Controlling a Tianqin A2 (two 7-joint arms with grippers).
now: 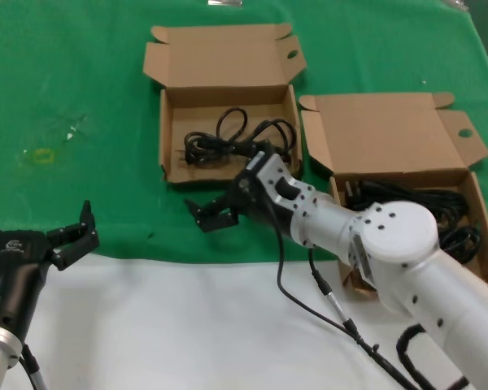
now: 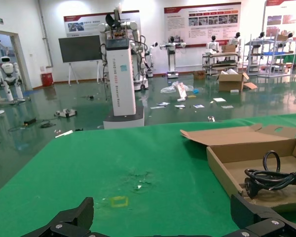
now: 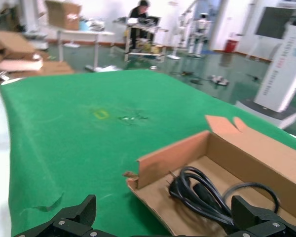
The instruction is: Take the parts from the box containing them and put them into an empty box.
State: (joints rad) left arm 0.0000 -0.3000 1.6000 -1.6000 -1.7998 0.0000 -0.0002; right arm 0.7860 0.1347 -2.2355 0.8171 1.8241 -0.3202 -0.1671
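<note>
The box containing the parts [image 1: 394, 138] lies at the right with its lid open, and several coiled black cords [image 1: 439, 207] fill it; my right arm hides its front wall. The box [image 1: 228, 101] in the middle, lid open, holds one coiled black cord [image 1: 228, 142]. My right gripper [image 1: 210, 215] stands open just in front of this box's front wall, holding nothing. Its wrist view shows that cord [image 3: 202, 195] and the nicked front wall [image 3: 172, 158] beyond the open gripper [image 3: 165, 210]. My left gripper [image 1: 37, 210] waits open at the near left, empty.
Green cloth [image 1: 81, 97] covers the far part of the table and a white surface [image 1: 171, 325] the near part. A small yellow mark [image 1: 42, 154] sits on the cloth at the left. The left wrist view shows the middle box [image 2: 227, 177] off to one side of the open left gripper [image 2: 163, 212].
</note>
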